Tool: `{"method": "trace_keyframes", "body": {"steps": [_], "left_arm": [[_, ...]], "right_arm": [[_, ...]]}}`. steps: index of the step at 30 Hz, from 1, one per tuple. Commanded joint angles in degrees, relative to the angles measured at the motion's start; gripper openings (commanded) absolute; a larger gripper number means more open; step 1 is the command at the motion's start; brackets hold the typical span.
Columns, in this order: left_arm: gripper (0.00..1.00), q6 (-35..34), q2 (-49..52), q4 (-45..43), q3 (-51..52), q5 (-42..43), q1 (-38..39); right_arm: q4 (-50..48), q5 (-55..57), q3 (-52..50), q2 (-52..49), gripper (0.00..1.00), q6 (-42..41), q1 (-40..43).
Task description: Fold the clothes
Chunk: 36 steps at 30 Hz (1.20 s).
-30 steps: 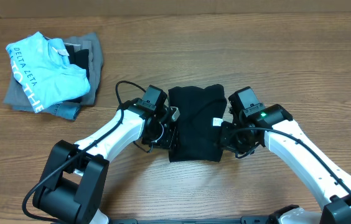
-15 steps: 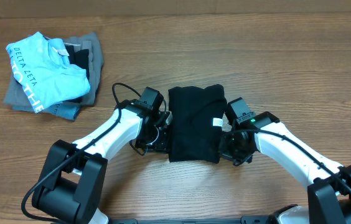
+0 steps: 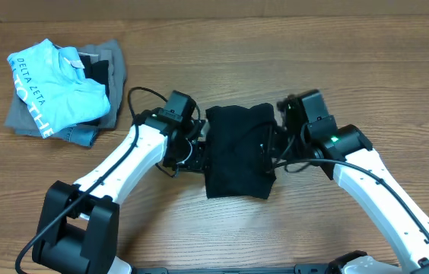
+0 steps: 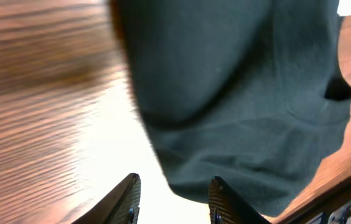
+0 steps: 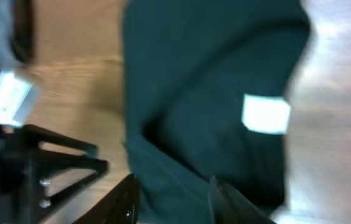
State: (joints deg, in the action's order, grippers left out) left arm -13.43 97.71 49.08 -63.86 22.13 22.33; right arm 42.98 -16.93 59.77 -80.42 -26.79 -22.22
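Observation:
A black garment (image 3: 236, 156) lies folded into a rectangle at the table's middle. My left gripper (image 3: 199, 148) is at its left edge, open and empty. In the left wrist view the garment (image 4: 238, 93) fills the upper right, with its corner just ahead of my gripper (image 4: 174, 198). My right gripper (image 3: 270, 144) hovers over the garment's right edge, open. In the right wrist view the garment (image 5: 206, 74) carries a white tag (image 5: 266, 114), and cloth shows between the open fingers of my gripper (image 5: 172, 200).
A pile of clothes (image 3: 62, 91) lies at the back left, with a light blue printed shirt on top of grey and dark pieces. The left arm's cable (image 3: 142, 103) loops between the pile and the garment. The left gripper's body (image 5: 38, 162) shows in the right wrist view.
My right gripper has moved back and in over the garment's right edge, covering the white tag in the overhead view. My left gripper has shifted slightly back along the left edge.

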Motion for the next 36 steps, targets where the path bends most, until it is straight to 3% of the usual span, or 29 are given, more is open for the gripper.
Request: {"method": "trace_keyframes", "body": {"steps": [1, 8, 21, 24, 25, 26, 36], "left_arm": [[0.39, -0.76, -1.09, 0.28, -2.49, -0.50, -2.75], [0.41, 1.03, -1.09, 2.54, -5.88, -1.14, -3.34], [0.44, 0.96, -1.09, 0.35, -6.16, -1.79, -3.37], [0.44, 0.98, -1.09, 0.33, -6.16, -1.79, -3.37], [0.44, 1.01, -1.09, 0.35, -6.16, -1.79, -3.34], [0.44, 1.01, -1.09, 0.37, -6.16, -1.81, -3.34], [0.49, 1.18, -1.09, -1.16, -6.16, -1.79, -3.19]], "right_arm": [[-4.81, -3.69, -0.70, -4.00, 0.44, 1.79, -1.92], [-11.28, -11.72, -0.70, -14.34, 0.45, 4.52, -3.48], [-13.20, -14.23, -0.70, -15.80, 0.38, 9.27, -4.96], [-13.31, -11.72, -0.70, -16.55, 0.20, 9.25, -6.69], [-13.07, -9.97, -0.70, -16.81, 0.08, 9.20, -6.93], [-12.52, -7.02, -0.70, -16.85, 0.04, 8.94, -6.97], [-4.02, 4.44, 2.32, -13.27, 0.04, 8.79, -0.68]]}}
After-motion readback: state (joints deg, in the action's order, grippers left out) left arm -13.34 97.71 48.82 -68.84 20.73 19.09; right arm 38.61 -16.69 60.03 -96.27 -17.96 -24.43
